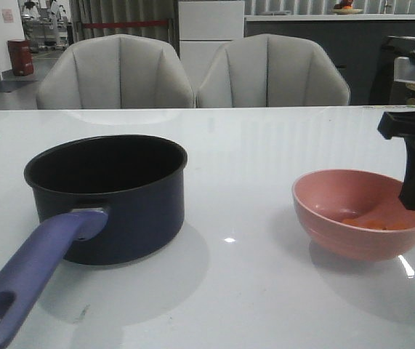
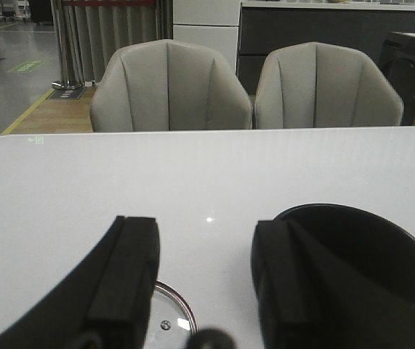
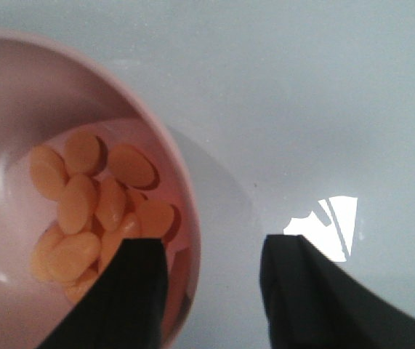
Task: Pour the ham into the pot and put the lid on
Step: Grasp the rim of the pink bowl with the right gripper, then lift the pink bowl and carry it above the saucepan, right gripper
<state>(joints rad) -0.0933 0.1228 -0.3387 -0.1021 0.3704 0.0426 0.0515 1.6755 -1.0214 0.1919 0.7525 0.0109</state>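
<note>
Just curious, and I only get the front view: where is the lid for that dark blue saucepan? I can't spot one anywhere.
Observer: The round clear glass lid with a silver rim shows only in the left wrist view. It lies flat on the white table under the open left gripper, near the dark navy-blue saucepan.
Operator: Is the black claw on the right holding the pink bowl?
Observer: Not clamped. In the right wrist view, the right gripper is open astride the rim of the round pink bowl. One finger is inside, by the orange-pink ham slices, and the other is outside.
</note>
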